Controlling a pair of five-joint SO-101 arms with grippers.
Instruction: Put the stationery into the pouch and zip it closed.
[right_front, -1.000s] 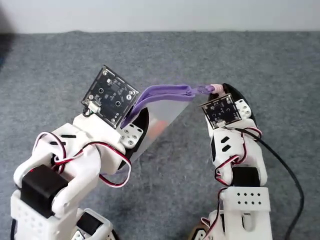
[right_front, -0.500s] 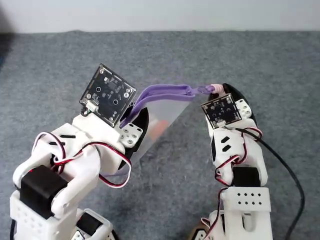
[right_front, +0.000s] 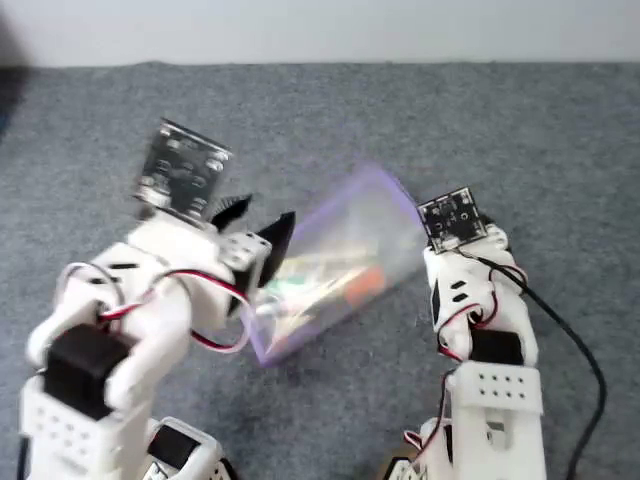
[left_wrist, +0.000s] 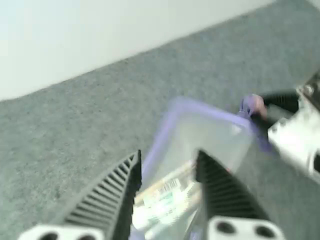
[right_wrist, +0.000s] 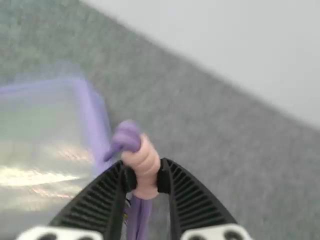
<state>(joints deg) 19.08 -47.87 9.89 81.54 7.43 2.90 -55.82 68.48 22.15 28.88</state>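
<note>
The clear pouch (right_front: 345, 240) with a purple zip edge lies tilted on the grey mat between the two arms. Stationery (right_front: 315, 285) shows inside it, with an orange piece toward its near end. My left gripper (left_wrist: 169, 160) is open at the pouch's (left_wrist: 210, 135) left end, and the labelled stationery (left_wrist: 160, 197) shows through the gap between its jaws. In the high view the left gripper (right_front: 258, 218) sits just off that end. My right gripper (right_wrist: 145, 167) is shut on the pink zipper pull (right_wrist: 145, 162) at the corner of the pouch (right_wrist: 45, 130).
Grey carpet-like mat (right_front: 520, 120) covers the table, with a pale wall along its far edge. A black cable (right_front: 570, 340) runs along the right arm's side. Open mat lies beyond the pouch and to the far right.
The pouch, held up taut between both grippers before, now lies slanted on the mat. The left gripper let go of its edge and dipped slightly. The right gripper kept the pull and drew back slightly.
</note>
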